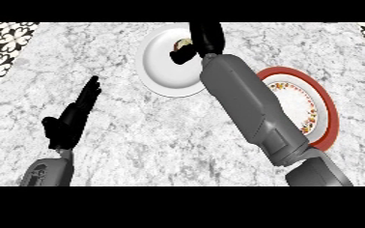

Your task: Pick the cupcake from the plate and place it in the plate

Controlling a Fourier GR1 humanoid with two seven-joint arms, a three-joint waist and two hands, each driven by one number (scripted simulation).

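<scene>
Head view: right hand [203, 36] fingers enclose upright cupcake [184, 44].

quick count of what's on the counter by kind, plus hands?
Plates: 2, a white plate and a red-rimmed plate
Cupcakes: 1, the cupcake on the white plate
Hands: 2, left hand and right hand
Total: 5

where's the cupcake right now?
Head view: the cupcake sits on the white plate at top centre, with the right hand curled round it. The red-rimmed plate lies to its lower right.
</scene>
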